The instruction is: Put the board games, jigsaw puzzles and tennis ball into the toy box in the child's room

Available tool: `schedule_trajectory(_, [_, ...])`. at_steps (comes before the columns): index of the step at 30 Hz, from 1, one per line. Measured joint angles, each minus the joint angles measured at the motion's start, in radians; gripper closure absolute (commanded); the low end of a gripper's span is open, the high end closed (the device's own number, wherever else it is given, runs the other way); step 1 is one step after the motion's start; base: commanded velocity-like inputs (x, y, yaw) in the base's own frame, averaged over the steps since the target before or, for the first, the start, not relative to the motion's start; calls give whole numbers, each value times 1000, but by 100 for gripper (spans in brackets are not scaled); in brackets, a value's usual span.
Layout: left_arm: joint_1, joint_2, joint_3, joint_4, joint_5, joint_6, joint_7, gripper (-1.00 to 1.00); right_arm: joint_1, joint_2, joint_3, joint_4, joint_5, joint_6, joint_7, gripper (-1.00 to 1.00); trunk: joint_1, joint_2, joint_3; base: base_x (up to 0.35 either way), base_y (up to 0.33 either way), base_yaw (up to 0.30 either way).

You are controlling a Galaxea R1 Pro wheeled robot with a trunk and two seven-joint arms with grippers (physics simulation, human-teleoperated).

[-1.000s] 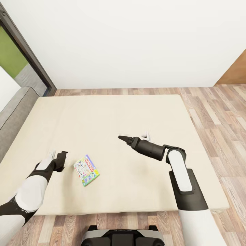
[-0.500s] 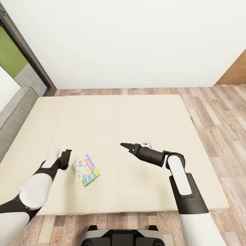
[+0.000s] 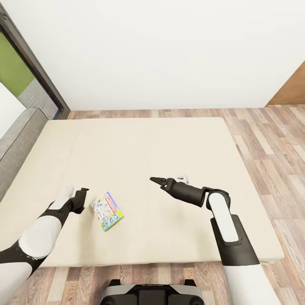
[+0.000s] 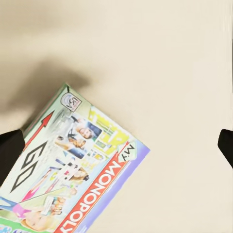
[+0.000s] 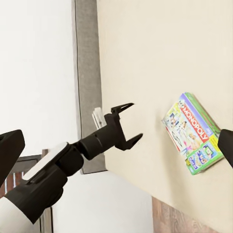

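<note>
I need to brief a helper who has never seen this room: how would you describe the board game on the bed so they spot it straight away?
Start at the wide bed with its plain cream cover. Near its front edge, just beside the left gripper, lies a flat rectangular board game. It is the one colourful thing on the plain cover: a green-edged box with cartoon figures and a red MONOPOLY band.
</note>
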Motion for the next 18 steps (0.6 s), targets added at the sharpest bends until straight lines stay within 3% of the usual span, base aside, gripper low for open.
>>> schedule_trajectory(9, [0, 27, -52, -51, -1, 47, 3, -100, 0, -1, 1, -1, 1, 0, 0, -100, 0, 0, 0, 0, 0, 0])
schedule_trajectory(10, [0, 34, -189, -96, 0, 110, 3, -100, 0, -2, 0, -2, 1, 0, 0, -100, 0, 0, 0, 0, 0, 0])
schedule_trajectory(14, [0, 54, -236, -127, -18, 154, 5, -100, 0, -2, 0, -3, 1, 0, 0, -100, 0, 0, 0, 0, 0, 0])
schedule_trajectory(18, [0, 84, -322, -165, -42, 175, 4, -100, 0, -2, 1, -4, 2, 0, -1, -100, 0, 0, 0, 0, 0, 0])
